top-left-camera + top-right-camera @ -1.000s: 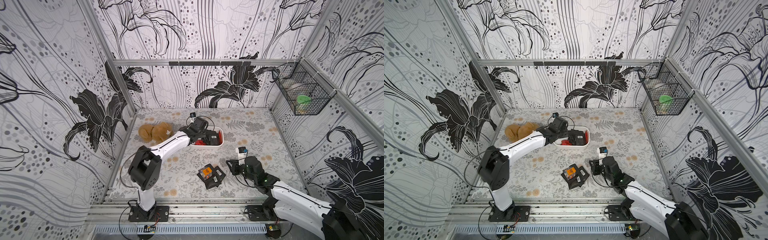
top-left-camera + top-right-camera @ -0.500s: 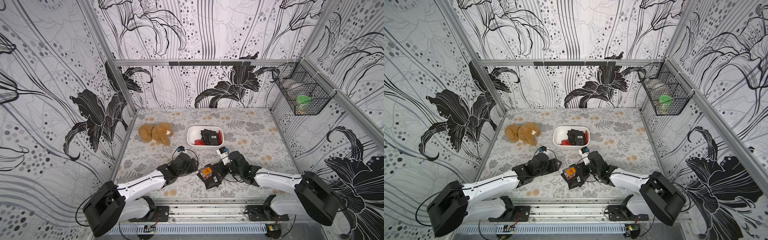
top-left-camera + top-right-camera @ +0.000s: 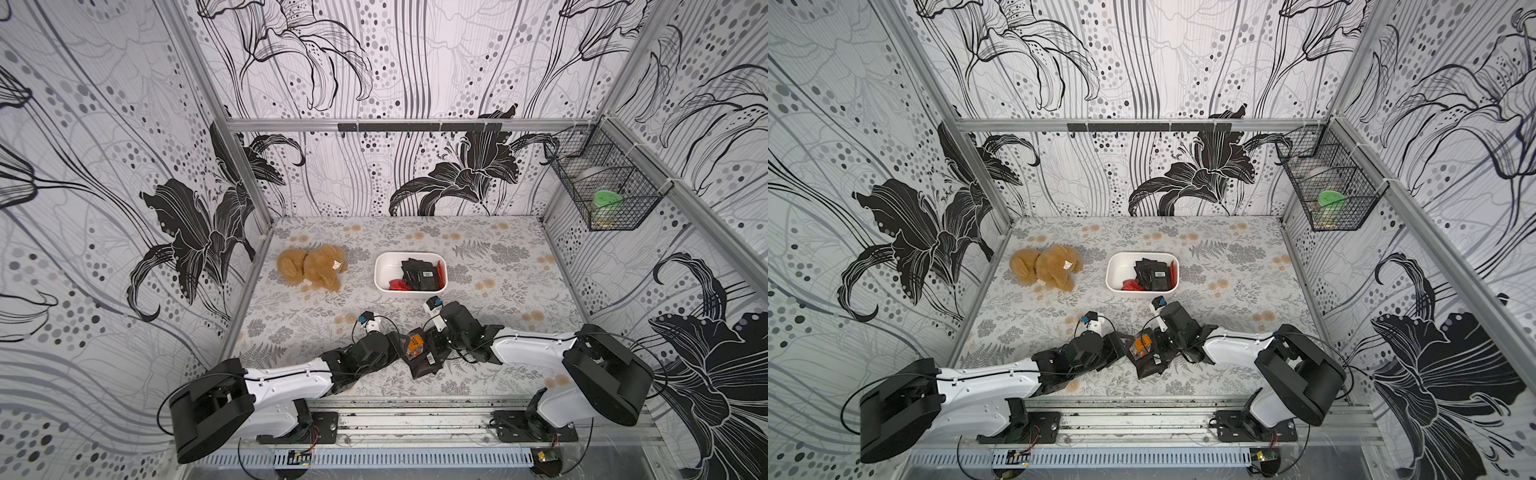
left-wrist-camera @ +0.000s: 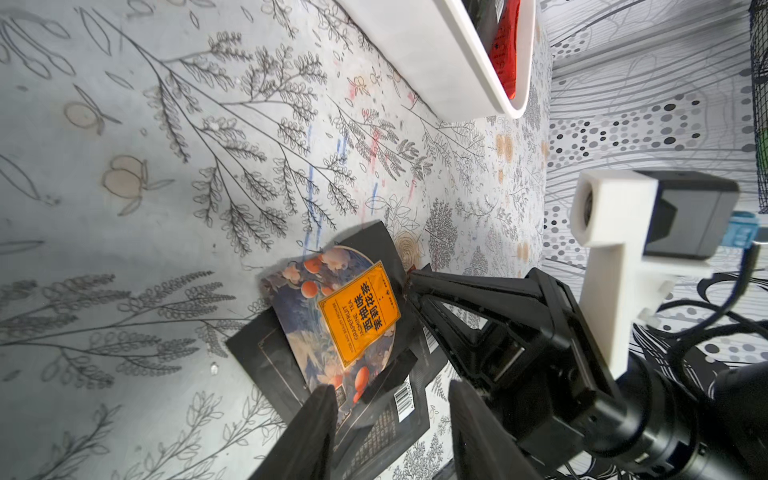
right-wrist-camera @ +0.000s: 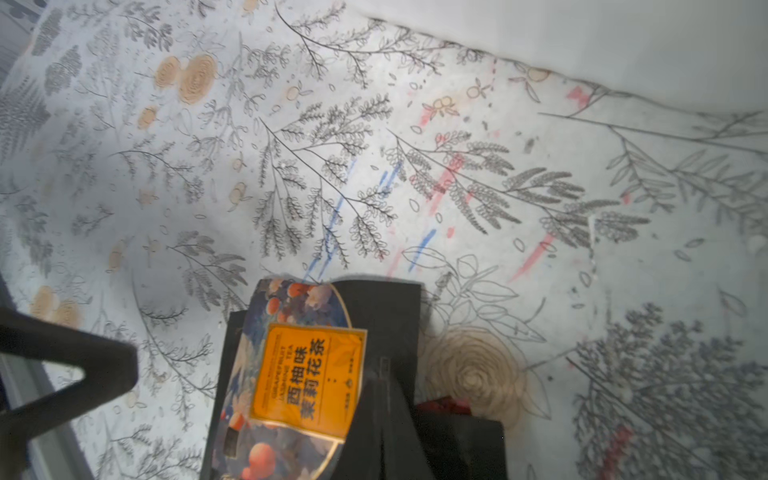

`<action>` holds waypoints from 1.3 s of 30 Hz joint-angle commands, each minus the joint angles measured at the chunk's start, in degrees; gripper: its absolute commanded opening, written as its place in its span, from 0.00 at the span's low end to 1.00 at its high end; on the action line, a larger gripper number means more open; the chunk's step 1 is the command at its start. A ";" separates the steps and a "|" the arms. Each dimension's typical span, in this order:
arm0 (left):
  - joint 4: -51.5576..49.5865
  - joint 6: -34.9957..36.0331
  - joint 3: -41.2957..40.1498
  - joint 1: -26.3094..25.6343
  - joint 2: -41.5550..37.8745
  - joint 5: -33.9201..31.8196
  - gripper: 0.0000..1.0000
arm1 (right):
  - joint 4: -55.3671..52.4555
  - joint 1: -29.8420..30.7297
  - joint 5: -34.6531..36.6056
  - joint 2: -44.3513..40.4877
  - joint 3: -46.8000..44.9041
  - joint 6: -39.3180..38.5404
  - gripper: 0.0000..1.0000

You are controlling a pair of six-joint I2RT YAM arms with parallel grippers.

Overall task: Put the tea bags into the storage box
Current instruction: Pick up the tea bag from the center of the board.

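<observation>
A small pile of black tea bags (image 3: 424,361) lies near the table's front edge. The top one carries an orange label (image 4: 357,316) (image 5: 307,374). My right gripper (image 5: 382,386) is shut on that sachet's dark edge, reaching in from the right (image 3: 430,341). My left gripper (image 4: 395,415) is open on the pile's other side (image 3: 395,345), one finger on each side of the lower sachets. The white storage box (image 3: 386,266) stands farther back with several black and red tea bags (image 3: 419,275) inside; its wall (image 4: 436,54) shows in the left wrist view.
A brown plush toy (image 3: 311,270) lies left of the box. A black wire basket (image 3: 602,191) with a green thing hangs on the right wall. The two grippers are close together over the pile, near the front rail (image 3: 415,405).
The left arm has come from the box down to the pile. The right arm has moved in from the right, and its jaws have shut on the orange-labelled sachet.
</observation>
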 commanded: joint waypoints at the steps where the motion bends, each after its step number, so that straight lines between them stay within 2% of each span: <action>1: 4.51 -5.24 -1.76 -0.63 1.52 -3.11 0.48 | -3.00 0.30 2.34 1.15 1.86 -0.72 0.05; 7: 5.29 -6.43 -1.32 -1.13 4.49 -2.20 0.48 | -3.54 0.35 1.68 1.72 2.14 -0.88 0.04; 15: 7.36 -8.81 -2.12 -1.13 7.24 -4.96 0.47 | -3.43 0.36 1.13 2.20 2.23 -0.84 0.01; 25: 17.54 -10.76 -1.08 -1.17 15.45 -1.20 0.42 | -3.77 0.52 0.94 2.23 2.32 -0.91 0.01; 39: 20.11 -11.32 1.70 -1.08 19.67 -0.80 0.41 | -3.94 0.69 0.75 2.13 2.28 -0.99 0.01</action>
